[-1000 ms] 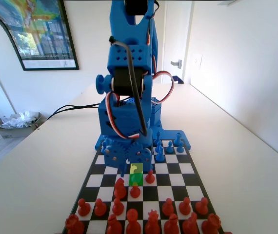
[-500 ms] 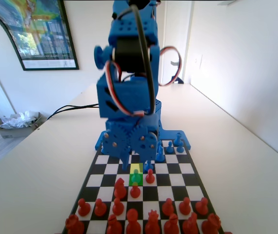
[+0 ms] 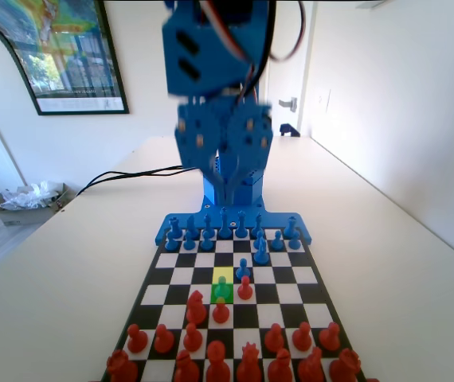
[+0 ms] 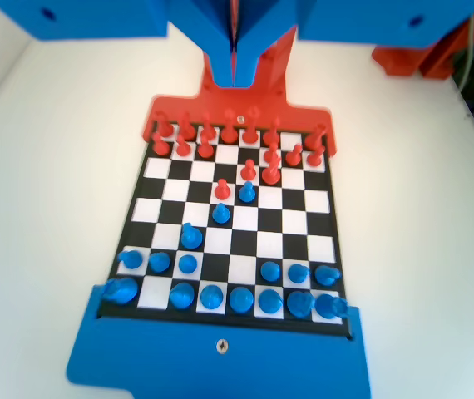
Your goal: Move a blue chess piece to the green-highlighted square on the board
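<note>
On the board (image 3: 315,296) the green-highlighted square (image 3: 215,294) carries a small blue pawn (image 3: 222,285), tinted green by the highlight. In the wrist view the same blue pawn (image 4: 247,192) stands upright mid-board (image 4: 320,224) beside a red pawn (image 4: 221,189). My gripper (image 3: 227,187) hangs high above the blue back rows, blurred by motion. From the top of the wrist view the gripper (image 4: 235,75) points down with its jaws pressed together and nothing between them.
A paler yellow-green square (image 3: 223,274) lies just behind the green one, with another blue pawn (image 3: 243,268) to its right. Red pawns (image 3: 244,288) (image 3: 221,312) (image 3: 196,301) crowd the green square. Blue back-row pieces (image 3: 225,231) stand under the gripper.
The arm has risen from low over the highlighted squares to high above the blue rows. The blue pawn stays standing on the green square, free of the jaws.
</note>
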